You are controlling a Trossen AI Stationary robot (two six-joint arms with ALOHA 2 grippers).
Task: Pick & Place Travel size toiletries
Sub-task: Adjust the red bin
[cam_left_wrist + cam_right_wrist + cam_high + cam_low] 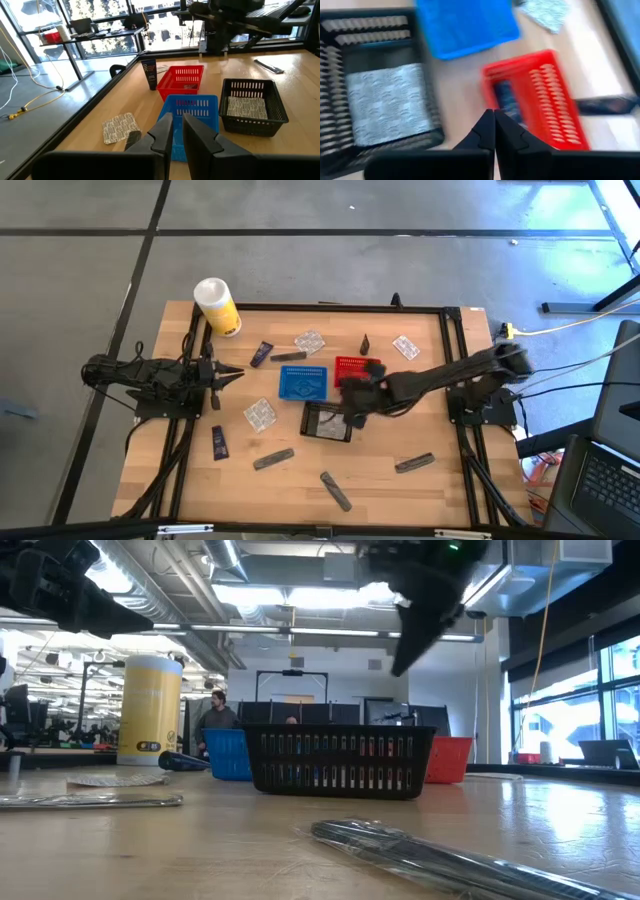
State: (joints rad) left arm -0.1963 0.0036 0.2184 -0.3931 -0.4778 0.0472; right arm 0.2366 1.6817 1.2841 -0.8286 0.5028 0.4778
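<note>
1. Right gripper (352,420): fingers pressed together, holding nothing, hanging above the table between the black basket (327,423) and the red basket (352,369).
2. Right wrist view shows a clear crinkly packet (387,102) flat on the black basket's floor, and a dark navy sachet (506,101) inside the red basket. Left wrist view confirms the packet in the black basket.
3. Right arm reaches from the table's right side, stretched diagonally toward the centre, wrist bent down over the baskets.
4. Left gripper (232,374): fingers nearly together with a thin gap, nothing between them. Arm waits at the left edge, level, pointing toward the blue basket (303,382).
5. Loose toiletries on the wood, high view: navy tube (261,354) near the canister (217,306), navy tube (218,442) at the left, packets (260,414) (310,340) (405,347), grey tubes (274,459) (336,491) (414,464) toward the near edge.
6. Low view: right gripper cut off at the top, a grey tube blurred in the foreground, a person behind the baskets.
7. Right wrist view is motion-smeared; basket contents are hard to read in detail.
</note>
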